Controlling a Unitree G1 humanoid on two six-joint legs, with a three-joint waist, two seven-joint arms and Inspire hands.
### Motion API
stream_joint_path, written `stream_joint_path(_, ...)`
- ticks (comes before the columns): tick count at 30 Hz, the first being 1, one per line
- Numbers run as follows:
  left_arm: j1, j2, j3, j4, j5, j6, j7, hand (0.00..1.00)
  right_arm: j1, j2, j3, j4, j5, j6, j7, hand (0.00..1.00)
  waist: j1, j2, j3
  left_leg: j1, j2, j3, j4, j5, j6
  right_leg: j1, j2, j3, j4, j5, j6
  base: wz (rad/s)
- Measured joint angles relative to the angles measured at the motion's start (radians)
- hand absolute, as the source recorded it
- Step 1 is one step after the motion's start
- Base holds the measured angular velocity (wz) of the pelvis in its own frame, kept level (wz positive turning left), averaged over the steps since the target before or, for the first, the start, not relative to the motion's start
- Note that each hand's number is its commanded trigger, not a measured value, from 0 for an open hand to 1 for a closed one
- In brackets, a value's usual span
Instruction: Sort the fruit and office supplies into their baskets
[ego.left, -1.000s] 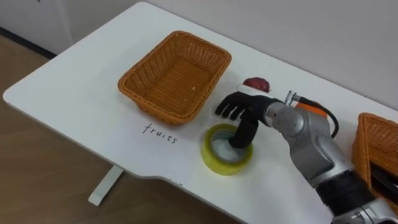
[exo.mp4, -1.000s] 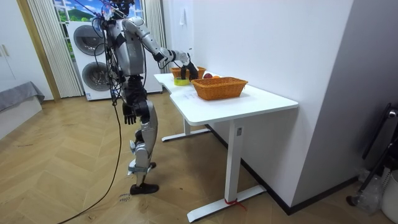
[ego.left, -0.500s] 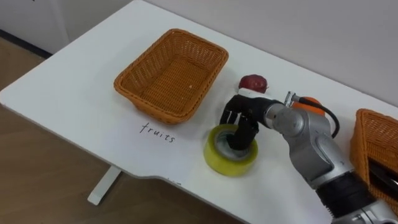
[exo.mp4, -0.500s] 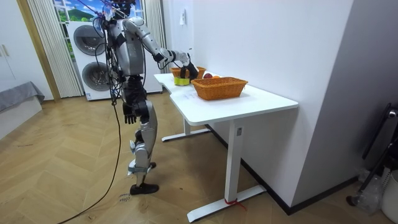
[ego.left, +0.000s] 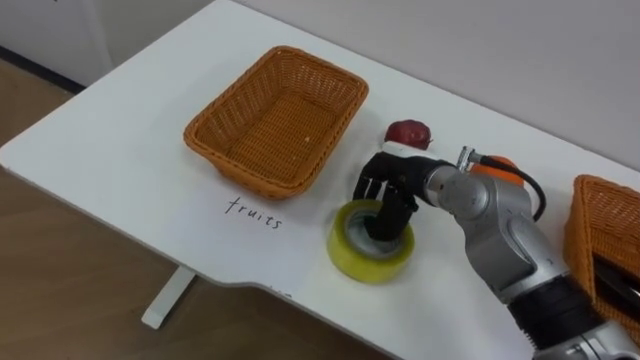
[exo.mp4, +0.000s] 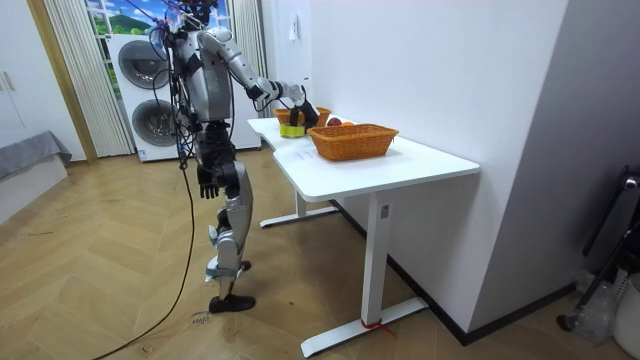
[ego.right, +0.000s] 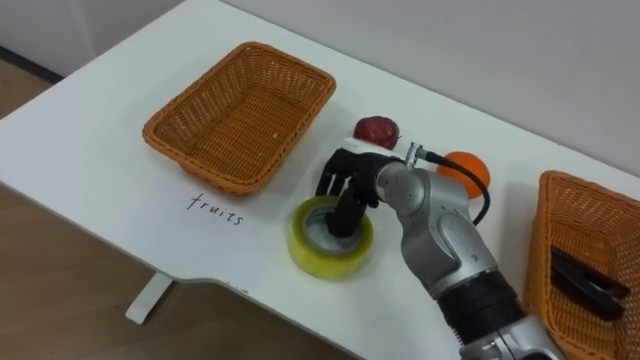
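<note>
Right hand, spread a second ago, is now closed onto tape, thumb inside core; grip is judged ready for lifting.

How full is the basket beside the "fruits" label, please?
Empty: the basket shows a bare woven floor in both eye views, while the apple and orange lie outside it on the table.

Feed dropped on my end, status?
Right hand pinching tape roll, thumb in its core. Left hand hanging idle. Apple, orange close behind on table.
</note>
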Motion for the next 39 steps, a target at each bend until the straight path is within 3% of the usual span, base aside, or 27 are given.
stream_joint_path(3,-0.001,-0.002,0.0,-0.002,0.001,-0.006,0.012,0.0,0.0,-0.006,0.0,-0.001,0.0,-0.011,0.0,1.0,-0.001,0.004,0.0027,0.008,0.001,0.005,-0.003,0.0,0.0,0.0,0.0,0.004,0.0,0.0,0.0,-0.04)
stream_joint_path(7,0.009,-0.003,0.001,0.001,-0.009,-0.021,0.016,0.0,0.019,-0.046,-0.012,-0.058,-0.002,-0.034,-0.001,1.0,-0.008,0.009,0.004,0.008,0.002,0.013,-0.006,0.0,0.0,0.0,0.0,0.01,0.0,0.0,0.0,-0.06)
stream_joint_path(9,0.013,-0.003,0.001,0.004,-0.011,-0.029,0.016,0.0,0.027,-0.079,-0.029,-0.11,0.005,-0.045,-0.004,1.0,-0.028,0.011,0.0014,0.009,0.001,0.015,-0.007,0.0,0.0,-0.001,-0.001,0.016,0.0,0.0,0.0,0.0)
stream_joint_path(12,0.018,-0.003,0.009,0.012,-0.011,-0.04,0.011,0.0,0.037,-0.095,-0.078,-0.179,0.053,-0.053,-0.016,1.0,-0.053,0.019,0.001,0.017,0.002,0.022,-0.011,0.001,0.001,0.002,-0.001,0.024,0.0,0.0,0.0,-0.06)
stream_joint_path(18,0.021,-0.002,0.021,0.015,-0.011,-0.069,0.014,0.0,0.039,-0.096,-0.128,-0.214,0.092,-0.076,-0.035,1.0,-0.102,0.017,-0.0029,0.023,0.001,0.033,-0.014,0.002,0.003,0.002,-0.003,0.027,0.002,0.0,0.0,-0.04)
stream_joint_path(25,0.038,-0.003,0.023,0.011,-0.026,-0.07,0.021,0.0,0.065,-0.112,-0.188,-0.248,0.107,-0.089,-0.076,1.0,-0.131,0.01,-0.0097,0.043,0.002,0.038,-0.016,0.002,0.004,0.018,-0.003,0.041,0.001,0.0,0.0,-0.03)
stream_joint_path(30,0.047,-0.003,0.024,0.012,-0.038,-0.07,0.021,0.0,0.077,-0.118,-0.248,-0.262,0.116,-0.094,-0.112,1.0,-0.149,0.022,-0.0095,0.05,0.002,0.037,-0.015,0.002,0.004,0.023,-0.003,0.048,0.003,0.0,0.0,-0.02)
stream_joint_path(36,0.063,-0.005,0.087,0.007,-0.037,-0.071,0.02,0.0,0.104,-0.125,-0.349,-0.277,0.137,-0.113,-0.16,1.0,-0.172,0.032,-0.0179,0.052,0.001,0.041,-0.015,0.003,0.005,0.025,-0.003,0.05,0.006,0.0,0.0,-0.01)
stream_joint_path(39,0.068,-0.005,0.097,0.0,-0.037,-0.073,0.022,0.0,0.114,-0.13,-0.382,-0.272,0.139,-0.117,-0.181,1.0,-0.186,0.035,-0.0159,0.051,0.001,0.042,-0.02,0.003,0.005,0.028,-0.004,0.05,0.006,0.0,0.0,0.0)
